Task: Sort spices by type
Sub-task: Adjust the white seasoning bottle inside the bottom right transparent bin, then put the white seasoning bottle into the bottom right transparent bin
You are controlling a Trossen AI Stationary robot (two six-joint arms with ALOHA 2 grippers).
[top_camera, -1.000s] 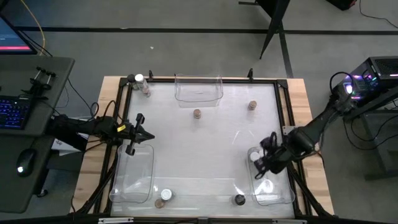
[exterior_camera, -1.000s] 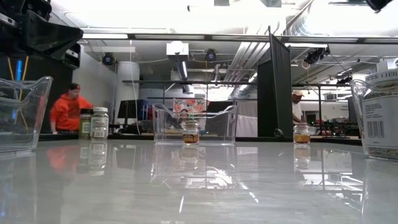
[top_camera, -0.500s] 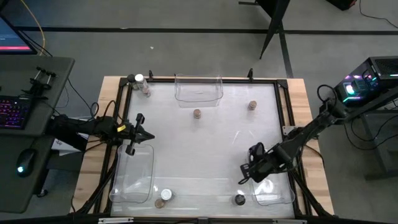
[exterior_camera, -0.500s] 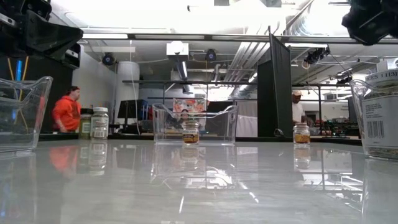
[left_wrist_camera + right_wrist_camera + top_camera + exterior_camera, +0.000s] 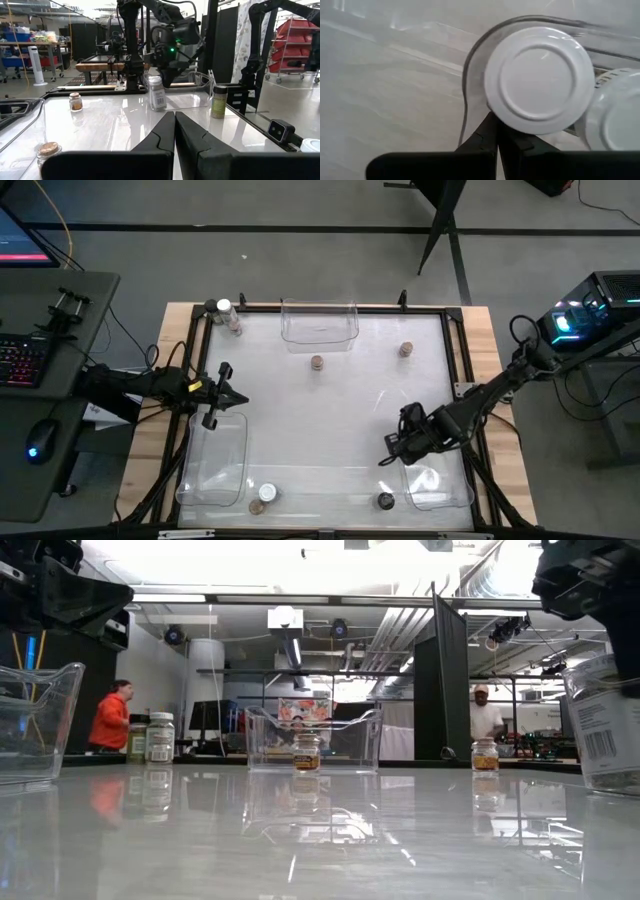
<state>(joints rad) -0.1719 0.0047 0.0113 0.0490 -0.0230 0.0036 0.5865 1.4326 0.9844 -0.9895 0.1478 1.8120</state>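
White tabletop (image 5: 330, 400) with three clear bins: one at the far edge (image 5: 320, 323), one near left (image 5: 214, 460), one near right (image 5: 437, 480). Spice jars stand upright, long axes vertical, lids up: two at the far left corner (image 5: 228, 315), two mid-table (image 5: 317, 363) (image 5: 405, 350), others along the near edge (image 5: 262, 498) (image 5: 385, 501), white-lidded ones (image 5: 538, 80) in the near-right bin. Right tool (image 5: 392, 450), fingers together and empty, hangs at that bin's left rim above a white lid. Left tool (image 5: 228, 391), also closed and empty, waits over the left side.

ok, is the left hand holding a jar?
No. The left hand is shut on nothing, fingers pressed together above the table.
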